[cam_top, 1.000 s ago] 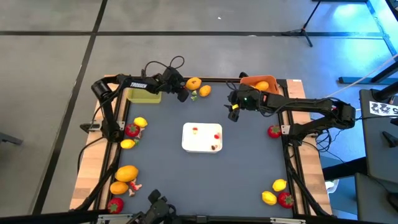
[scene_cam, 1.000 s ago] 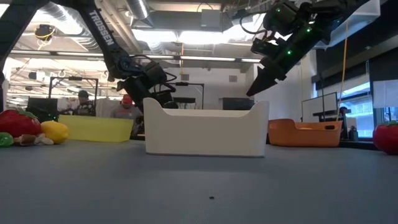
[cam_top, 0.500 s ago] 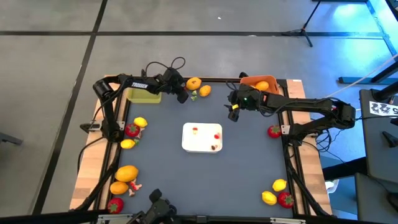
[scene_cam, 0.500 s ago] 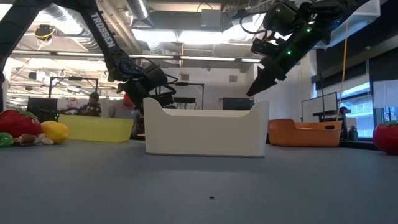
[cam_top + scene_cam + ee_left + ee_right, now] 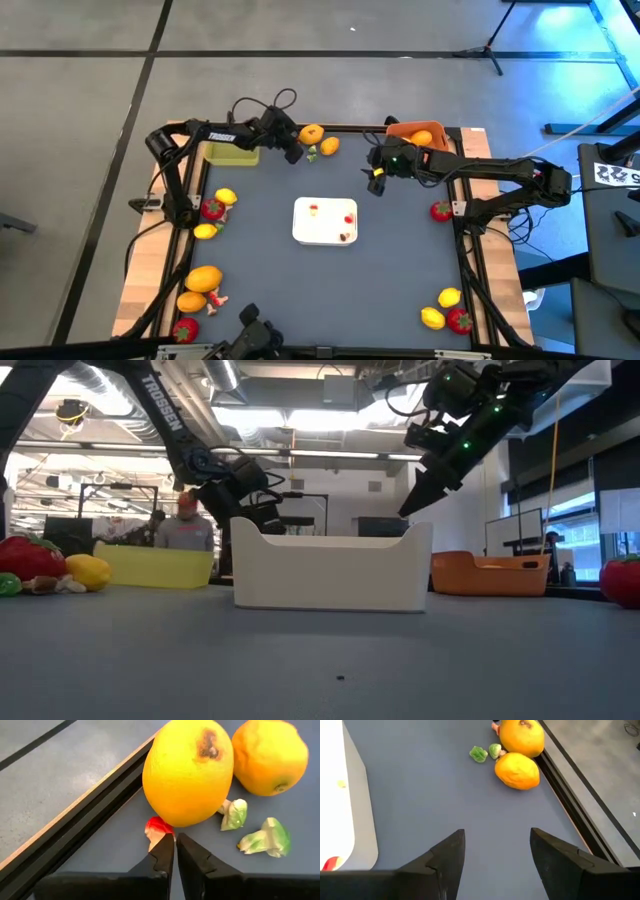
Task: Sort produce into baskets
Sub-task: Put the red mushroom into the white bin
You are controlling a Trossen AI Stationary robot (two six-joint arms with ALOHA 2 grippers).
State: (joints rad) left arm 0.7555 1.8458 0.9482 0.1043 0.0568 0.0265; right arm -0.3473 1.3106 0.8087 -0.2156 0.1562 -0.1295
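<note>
- Two arms are over the far half of the counter: the left gripper (image 5: 294, 155) is near the far edge, left of centre, and the right gripper (image 5: 376, 182) hovers right of centre, near the orange basket (image 5: 398, 129) in the far right corner.
- Left fingers (image 5: 163, 854) are clenched together with nothing between them. Their tips sit just beside a small red scrap (image 5: 157, 826) and just below the near side of the large orange fruit (image 5: 187, 770).
- The fruit lies ahead of the closed tips, not between them. A second orange fruit (image 5: 270, 756) lies just beside the first, and two green scraps (image 5: 265, 837) lie near them on the counter.
- Both fruits lie close to the far edge of the counter, between the yellow-green basket (image 5: 232, 152) in the far left corner and the orange basket.
- Judgement: the step in hand is picking up the small red scrap, and this closure has caught nothing.
- To do it well: reopen the fingers wider than the red scrap, advance until the scrap lies between the pads, then close. Keep clear of the neighbouring fruit and the counter's raised rail.
- Right fingers (image 5: 448, 854) are spread and empty; that arm waits.
- Other produce remains along the left, right and near edges; the white tray (image 5: 325, 221) sits at mid-counter.
</note>
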